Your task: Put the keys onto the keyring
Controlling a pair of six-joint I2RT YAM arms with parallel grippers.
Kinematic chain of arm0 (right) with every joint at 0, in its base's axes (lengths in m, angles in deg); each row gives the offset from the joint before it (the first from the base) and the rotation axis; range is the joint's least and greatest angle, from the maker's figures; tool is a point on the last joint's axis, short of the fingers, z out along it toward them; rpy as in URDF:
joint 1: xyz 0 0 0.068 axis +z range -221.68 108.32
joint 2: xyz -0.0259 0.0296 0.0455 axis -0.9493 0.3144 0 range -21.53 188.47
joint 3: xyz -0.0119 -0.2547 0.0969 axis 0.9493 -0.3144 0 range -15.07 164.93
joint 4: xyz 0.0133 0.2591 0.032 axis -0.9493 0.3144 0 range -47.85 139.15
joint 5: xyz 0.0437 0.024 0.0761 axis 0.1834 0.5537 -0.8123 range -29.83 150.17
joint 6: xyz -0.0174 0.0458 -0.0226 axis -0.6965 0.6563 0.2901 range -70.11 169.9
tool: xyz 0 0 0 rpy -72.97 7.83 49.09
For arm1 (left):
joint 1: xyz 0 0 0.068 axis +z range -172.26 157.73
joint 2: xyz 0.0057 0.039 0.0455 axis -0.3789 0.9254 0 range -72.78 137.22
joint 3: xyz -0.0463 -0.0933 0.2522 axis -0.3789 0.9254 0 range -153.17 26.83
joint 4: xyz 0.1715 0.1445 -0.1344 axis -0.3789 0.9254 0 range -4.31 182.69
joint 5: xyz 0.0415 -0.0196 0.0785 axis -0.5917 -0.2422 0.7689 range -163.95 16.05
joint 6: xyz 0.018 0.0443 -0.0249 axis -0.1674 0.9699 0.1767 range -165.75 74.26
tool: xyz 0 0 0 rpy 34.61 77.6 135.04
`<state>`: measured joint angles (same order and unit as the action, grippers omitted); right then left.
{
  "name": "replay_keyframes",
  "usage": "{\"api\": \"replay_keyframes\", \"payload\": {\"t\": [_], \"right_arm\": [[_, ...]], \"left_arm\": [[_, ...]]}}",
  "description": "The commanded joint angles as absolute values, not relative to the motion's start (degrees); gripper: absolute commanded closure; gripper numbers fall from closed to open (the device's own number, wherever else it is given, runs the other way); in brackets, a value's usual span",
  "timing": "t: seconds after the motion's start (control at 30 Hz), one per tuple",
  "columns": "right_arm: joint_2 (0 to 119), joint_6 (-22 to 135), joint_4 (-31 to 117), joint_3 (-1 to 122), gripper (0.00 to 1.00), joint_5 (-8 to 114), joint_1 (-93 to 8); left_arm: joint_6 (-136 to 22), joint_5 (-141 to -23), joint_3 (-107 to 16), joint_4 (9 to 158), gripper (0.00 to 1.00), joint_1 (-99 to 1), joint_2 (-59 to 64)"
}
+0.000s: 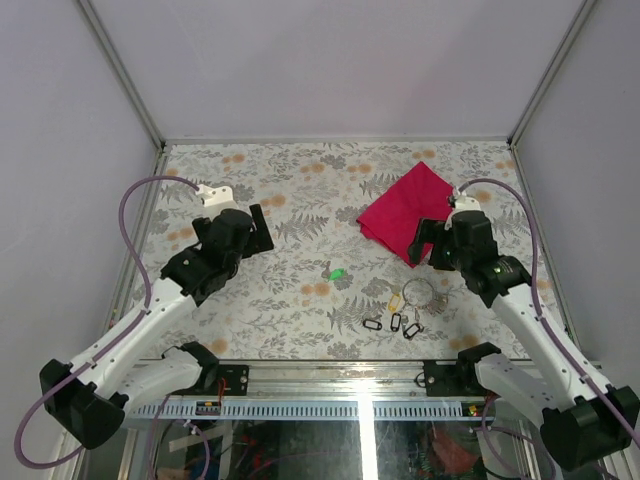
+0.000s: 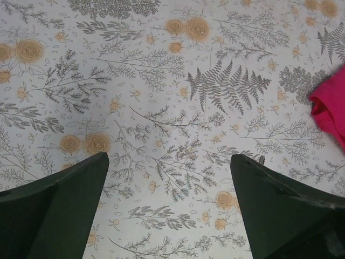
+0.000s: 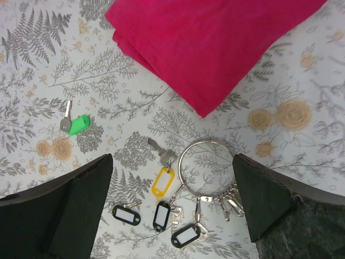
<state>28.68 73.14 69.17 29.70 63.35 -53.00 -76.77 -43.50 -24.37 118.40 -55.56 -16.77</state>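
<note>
The silver keyring [image 3: 207,142] lies flat on the floral tabletop near the front right, also in the top view [image 1: 419,283], with several metal clips [image 3: 229,202] bunched at its lower right. Left of it lie a yellow-tagged key [image 3: 162,182] and three black-tagged keys [image 3: 126,215] [image 3: 161,216] [image 3: 186,236]. Two of the black ones touch the ring's clips; I cannot tell if they are hooked. A green-tagged key [image 3: 79,124] lies apart to the left. My right gripper [image 3: 172,175] hovers open above the ring. My left gripper [image 2: 170,162] is open over bare table at the left.
A folded red cloth [image 1: 405,210] lies just behind the keyring, its corner pointing at the ring [image 3: 215,43]; its edge shows at the right of the left wrist view [image 2: 330,105]. White walls enclose the table on three sides.
</note>
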Motion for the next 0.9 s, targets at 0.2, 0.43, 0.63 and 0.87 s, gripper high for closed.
{"api": "replay_keyframes", "payload": {"t": [0.2, 0.43, 0.63, 0.87], "right_arm": [[38.53, 81.02, 64.76, 26.35, 0.01, 59.96, -53.15], [48.6, 83.75, 65.76, 26.02, 0.0, 60.31, -53.16], [50.0, 86.23, 61.82, 22.92, 0.04, 60.12, -53.17], [53.52, 85.35, 57.35, 21.78, 0.15, 53.38, -53.14]], "left_arm": [[-71.07, -45.15, -24.3, 116.0, 0.0, -55.14, -14.84], [-70.82, -43.94, -24.84, 117.79, 0.0, -55.14, -13.47], [-70.73, -44.48, -23.76, 116.64, 0.0, -54.89, -15.13], [-70.71, -45.0, -23.95, 116.84, 0.0, -54.89, -14.38]]}}
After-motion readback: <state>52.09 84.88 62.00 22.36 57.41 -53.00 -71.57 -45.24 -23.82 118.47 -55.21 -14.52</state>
